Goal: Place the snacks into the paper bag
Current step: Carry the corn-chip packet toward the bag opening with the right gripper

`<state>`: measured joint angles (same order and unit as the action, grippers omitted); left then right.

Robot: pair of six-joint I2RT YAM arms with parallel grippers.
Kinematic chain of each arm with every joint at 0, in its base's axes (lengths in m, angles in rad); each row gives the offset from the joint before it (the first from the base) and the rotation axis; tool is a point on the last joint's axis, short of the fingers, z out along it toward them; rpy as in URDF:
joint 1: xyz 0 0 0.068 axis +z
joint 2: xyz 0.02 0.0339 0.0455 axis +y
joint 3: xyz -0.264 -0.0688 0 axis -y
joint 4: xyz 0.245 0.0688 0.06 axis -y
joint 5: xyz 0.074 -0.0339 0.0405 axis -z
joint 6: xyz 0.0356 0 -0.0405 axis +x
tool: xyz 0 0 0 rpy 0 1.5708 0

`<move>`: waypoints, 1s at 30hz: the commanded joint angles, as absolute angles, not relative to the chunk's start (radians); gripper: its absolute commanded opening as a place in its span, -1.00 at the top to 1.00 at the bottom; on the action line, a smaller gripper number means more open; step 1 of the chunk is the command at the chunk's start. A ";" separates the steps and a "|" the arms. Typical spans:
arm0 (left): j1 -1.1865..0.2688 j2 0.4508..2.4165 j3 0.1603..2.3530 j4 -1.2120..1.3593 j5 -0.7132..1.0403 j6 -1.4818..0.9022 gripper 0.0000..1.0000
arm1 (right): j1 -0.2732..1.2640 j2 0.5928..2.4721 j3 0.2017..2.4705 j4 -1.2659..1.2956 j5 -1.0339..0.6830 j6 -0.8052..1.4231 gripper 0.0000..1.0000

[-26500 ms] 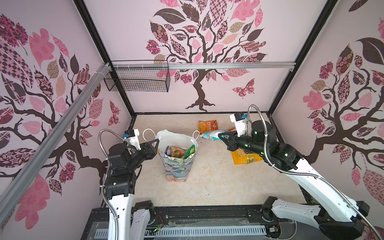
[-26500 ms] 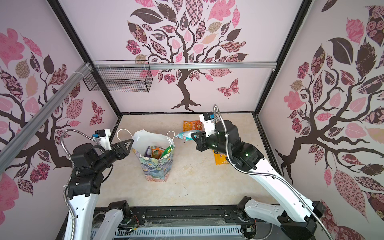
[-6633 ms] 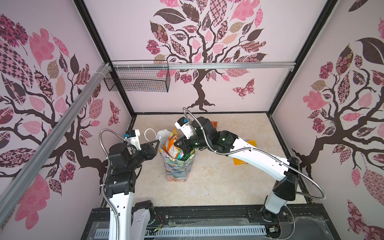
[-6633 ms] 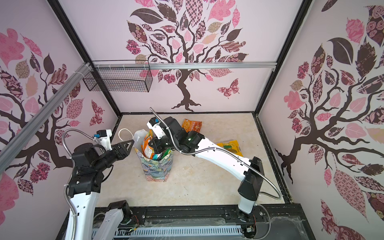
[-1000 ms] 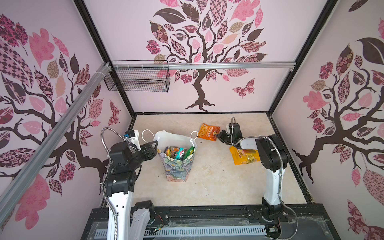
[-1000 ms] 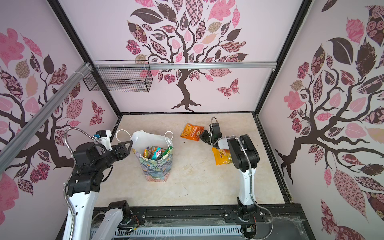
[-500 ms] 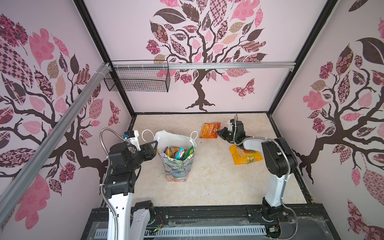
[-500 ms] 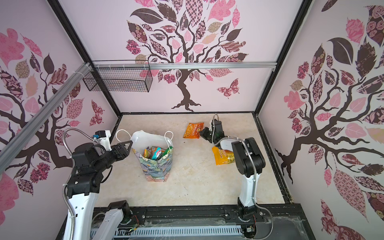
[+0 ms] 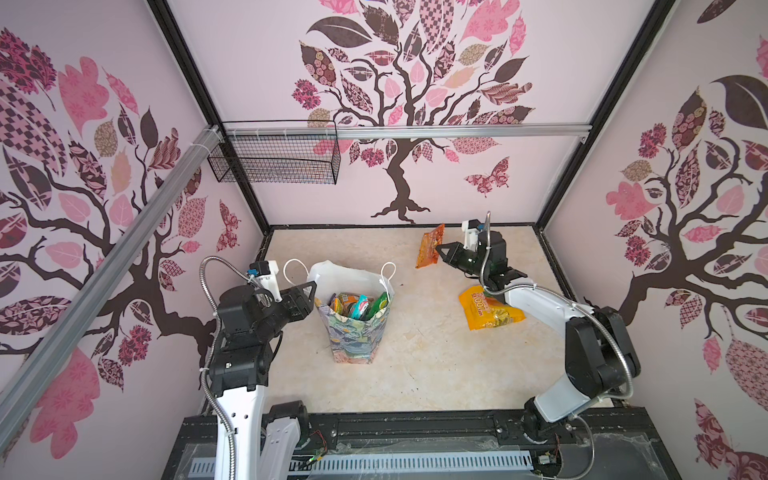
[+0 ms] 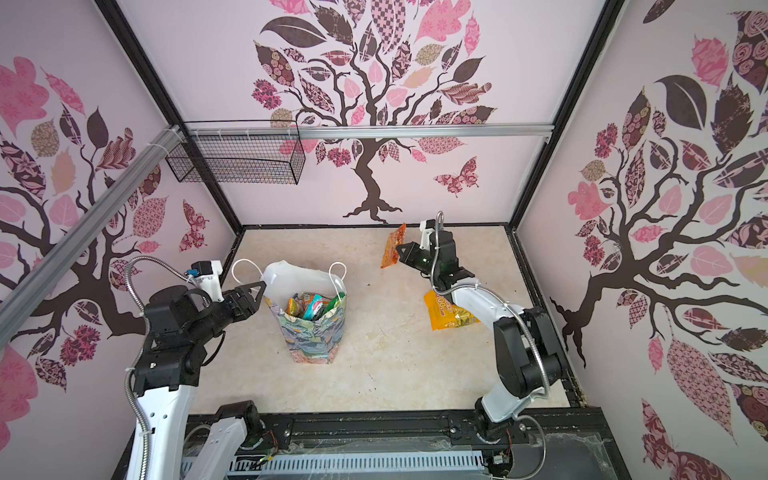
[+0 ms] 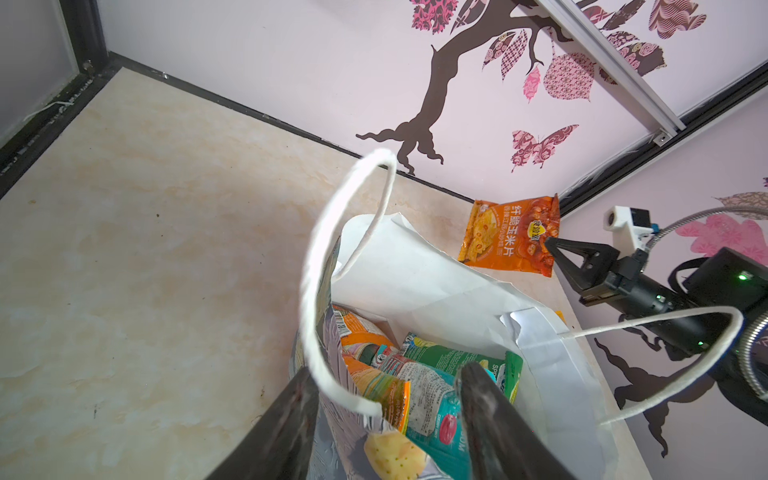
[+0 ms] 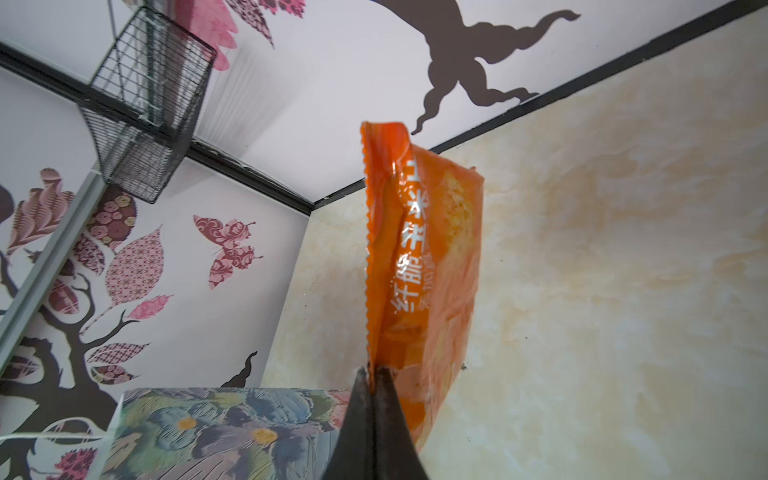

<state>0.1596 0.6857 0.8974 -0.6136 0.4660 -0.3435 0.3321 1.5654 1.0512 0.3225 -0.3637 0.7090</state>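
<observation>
Travel should run toward eight o'clock in a top view: the right tool (image 9: 439, 249), pinched shut on an edge of the glossy orange snack packet (image 9: 429, 246), holds it roughly upright at the one-o'clock side of the tabletop (image 9: 415, 357), well apart from the tall painterly-print paper bag (image 9: 353, 336). The left tool (image 9: 310, 289), jaws apart, straddles the bag's nine-o'clock rim; contact is unclear. One large yellow foil packet (image 9: 484, 309) lies partly hidden under the right arm (image 9: 540, 300).

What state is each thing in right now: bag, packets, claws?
paper bag, upright, mouth open.
snacks, packed inside the bag.
orange packet, off the table, pinched by one edge.
yellow packet, lying flat on the table.
right gripper, shut on the orange packet.
left gripper, open, at the bag's rim.
</observation>
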 commanded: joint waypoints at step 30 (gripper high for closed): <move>0.167 0.689 0.870 -0.575 0.491 -0.347 -0.17 | 0.503 1.110 1.071 0.154 -0.351 0.594 1.00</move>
<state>0.1631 0.6899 0.8948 -0.6064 0.4801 -0.3443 0.4923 1.1477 1.0245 0.1593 -0.3424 0.6189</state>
